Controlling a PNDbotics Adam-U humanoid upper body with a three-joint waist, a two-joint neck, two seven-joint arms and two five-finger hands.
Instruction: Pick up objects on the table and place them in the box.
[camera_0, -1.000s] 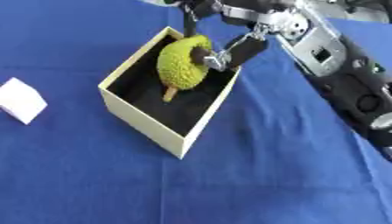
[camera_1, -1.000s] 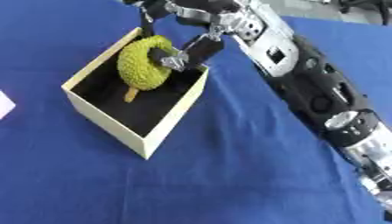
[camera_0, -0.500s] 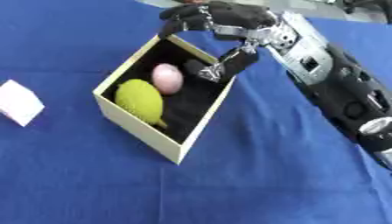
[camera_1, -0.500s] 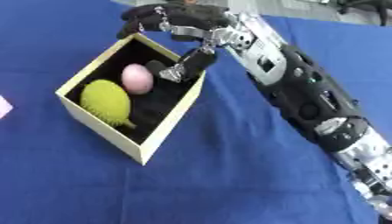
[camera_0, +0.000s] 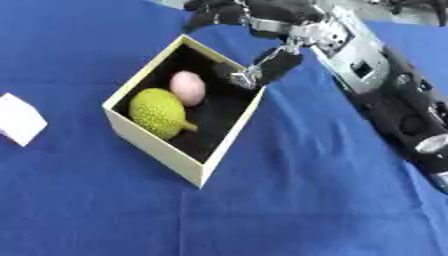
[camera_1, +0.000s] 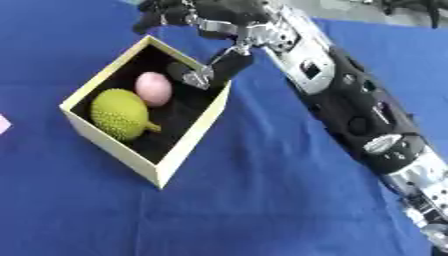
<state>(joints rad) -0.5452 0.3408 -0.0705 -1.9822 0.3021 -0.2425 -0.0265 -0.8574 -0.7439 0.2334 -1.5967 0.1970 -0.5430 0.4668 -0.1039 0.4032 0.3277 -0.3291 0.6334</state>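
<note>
Just changed: the green fruit (camera_0: 157, 112) is out of the right hand (camera_0: 262, 22) and lies inside the box (camera_0: 149, 145), in its near-left part, stem pointing right.
Meaning for the task: that object counts as placed; the release looks complete, since nothing of the hand touches the fruit.
Pink object: a pink, egg-shaped thing (camera_0: 187, 88) lies just beyond the green fruit, touching or nearly touching it; it is also placed.
Right hand: it hangs over the box's far-right rim, fingers spread and holding nothing; the thumb (camera_0: 262, 70) reaches down toward the rim, and I cannot tell whether it touches the wall.
Left hand: not in either view.
Still on the worktop: a white block (camera_0: 22, 119) sits at the left edge, well apart from the box, on the blue worktop (camera_0: 289, 200); it is probably the next thing to fetch.
Against one second ago: then the fruit was gripped upright above the box with the fingers curled round it; now it rests on the box floor and the fingers have let go.
Against half a second ago: the fruit and pink object were already down; since then the hand has stayed about where it was over the rim.
Box: it sits in much the same place on the worktop as before; the slight shift of the whole picture looks like head movement.
Next move, as a judgement: the arm needs to clear the rim without nudging the box wall.
</note>
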